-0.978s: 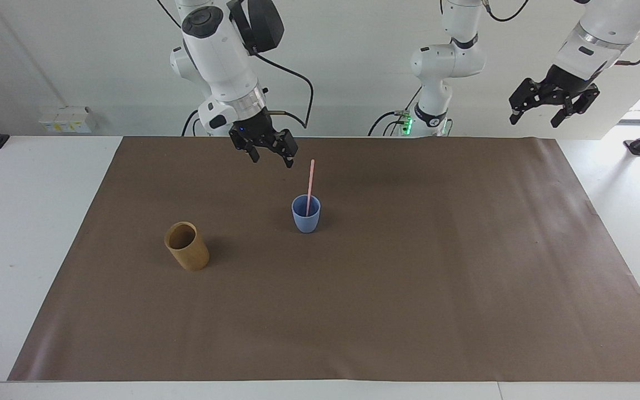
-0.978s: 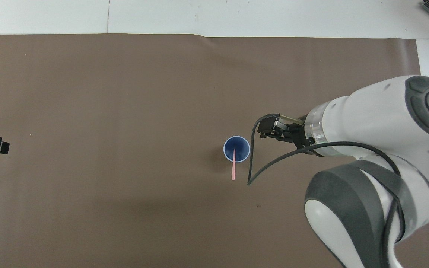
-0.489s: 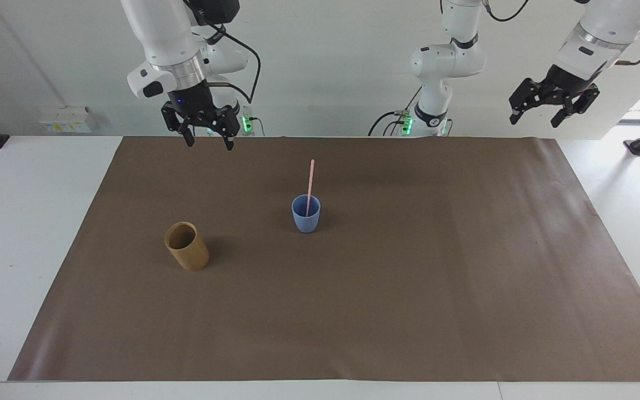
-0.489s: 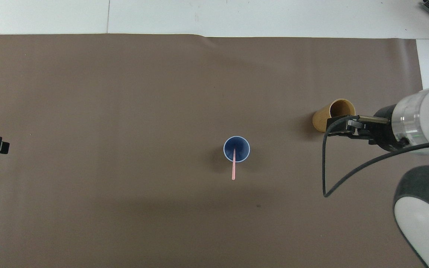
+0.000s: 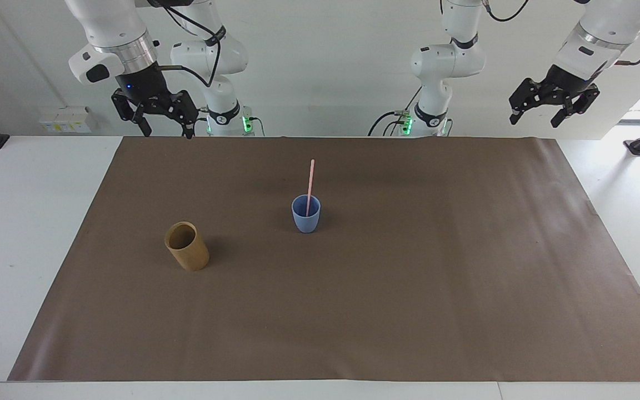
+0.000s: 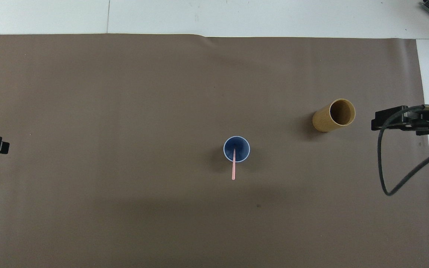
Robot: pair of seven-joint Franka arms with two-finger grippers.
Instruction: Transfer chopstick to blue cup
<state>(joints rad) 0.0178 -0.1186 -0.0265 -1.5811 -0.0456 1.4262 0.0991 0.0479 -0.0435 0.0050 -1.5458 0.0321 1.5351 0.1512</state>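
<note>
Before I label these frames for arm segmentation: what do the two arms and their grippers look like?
Both arms are glossy white with rounded joints and a silver ring at each wrist. The right gripper and left gripper are black, built of open linkages. Black cables loop along both arms, and green lights glow at the bases.

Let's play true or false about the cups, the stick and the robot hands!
1. The chopstick stands in the blue cup. True.
2. The tan cup holds a chopstick too. False: it is empty.
3. The right hand grips the chopstick. False: it is open, up in the air at the right arm's end of the brown mat, holding nothing.
4. The left hand is open and empty. True.
5. Both cups stand upright. True.
</note>
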